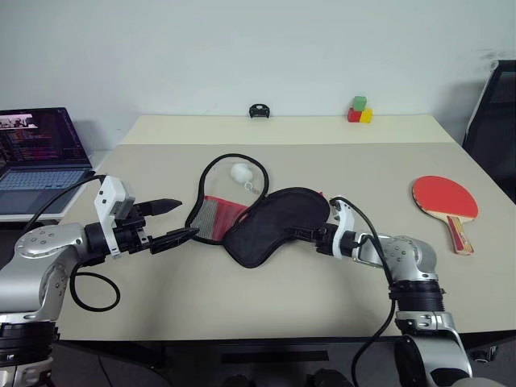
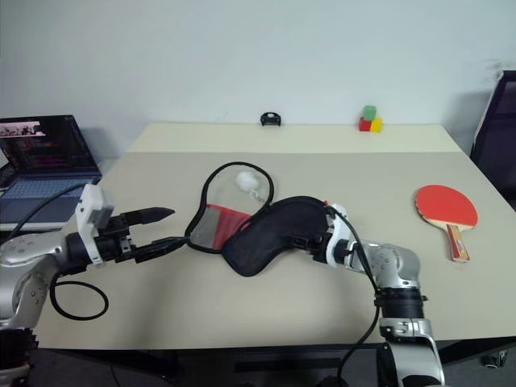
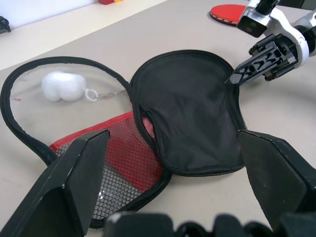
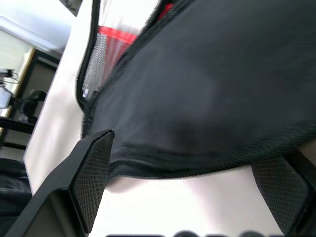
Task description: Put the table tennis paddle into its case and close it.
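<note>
Red rubber is facing up on the one table tennis paddle (image 1: 443,198), which is lying alone at the right of the frame on the beige table (image 1: 322,298), its striped wooden handle pointing toward the lower right. One soft fabric case (image 1: 274,224) is lying open at the centre: two halves, a solid black one overlapping a red one with black mesh, plus a clear panel ringed by black piping. One fluffy white ball (image 1: 240,172) is resting on that panel. Two grippers are showing. The left gripper (image 1: 175,220) is hovering just left of the case, fingers spread and empty. The right gripper (image 3: 253,64) is touching the black half's right edge, fingers apart, gripping nothing. Three small coloured blocks (image 1: 359,111) are sitting at the upper right.
</note>
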Motion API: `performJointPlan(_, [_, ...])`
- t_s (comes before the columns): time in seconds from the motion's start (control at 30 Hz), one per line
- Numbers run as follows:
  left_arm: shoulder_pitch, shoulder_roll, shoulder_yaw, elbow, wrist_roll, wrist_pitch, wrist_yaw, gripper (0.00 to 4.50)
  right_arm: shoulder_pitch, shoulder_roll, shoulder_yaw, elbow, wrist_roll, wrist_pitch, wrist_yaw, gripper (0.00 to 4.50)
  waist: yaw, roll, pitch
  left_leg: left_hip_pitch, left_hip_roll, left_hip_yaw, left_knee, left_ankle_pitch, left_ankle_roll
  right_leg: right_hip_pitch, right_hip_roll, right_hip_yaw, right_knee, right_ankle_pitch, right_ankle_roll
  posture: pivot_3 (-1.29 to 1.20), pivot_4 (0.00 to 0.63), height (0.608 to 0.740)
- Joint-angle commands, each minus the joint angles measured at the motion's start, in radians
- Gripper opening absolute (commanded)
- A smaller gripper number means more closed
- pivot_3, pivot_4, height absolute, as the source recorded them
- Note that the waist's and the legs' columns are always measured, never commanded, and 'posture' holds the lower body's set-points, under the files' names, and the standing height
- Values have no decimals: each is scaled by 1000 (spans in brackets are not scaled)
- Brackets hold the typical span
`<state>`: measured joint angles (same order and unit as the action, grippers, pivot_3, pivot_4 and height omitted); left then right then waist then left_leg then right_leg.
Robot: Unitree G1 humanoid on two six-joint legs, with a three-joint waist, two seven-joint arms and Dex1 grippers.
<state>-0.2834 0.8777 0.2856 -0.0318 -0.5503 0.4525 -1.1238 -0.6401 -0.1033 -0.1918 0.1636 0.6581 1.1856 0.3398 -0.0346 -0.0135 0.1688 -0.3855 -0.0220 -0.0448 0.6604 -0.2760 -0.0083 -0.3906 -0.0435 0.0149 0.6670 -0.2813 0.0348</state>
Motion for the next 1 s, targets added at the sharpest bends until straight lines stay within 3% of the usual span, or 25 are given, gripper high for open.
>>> performJointPlan(0.03, [-21,2,4,-8,-3,-14,3,4500,-14,57,-28,-41,31,0,-43,4461,0,0,0,0,0,0,0,0,0,0,0,0,0,0,0,0,150,740])
performJointPlan(0.17, [-30,1,-3,0,-1,-17,5,4500,-6,116,-40,-51,35,-12,-88,4461,2,0,0,0,0,0,0,0,0,0,0,0,0,0,0,0,150,740])
performJointPlan(0.27, [-38,-4,-10,6,5,-22,8,4500,2,158,-33,-40,12,-51,-125,3876,1,0,0,0,0,0,0,0,0,0,0,0,0,0,0,0,150,740])
performJointPlan(0.63, [-30,-31,-37,-21,10,-25,13,4500,32,143,-100,-104,58,40,-202,18,1,0,0,-1,0,0,0,0,0,-1,0,0,0,0,0,0,150,740])
performJointPlan(0.87, [-19,-69,-82,-67,4,-13,16,4500,41,27,-155,-182,122,196,-185,18,2,0,0,-1,0,0,0,0,0,-1,0,0,-1,0,0,0,150,740])
performJointPlan(1.0, [-28,-98,-123,-97,-1,1,22,4500,30,-143,-145,-170,131,274,-101,18,5,1,0,-2,-1,0,0,0,0,0,0,0,-2,0,0,0,150,740])
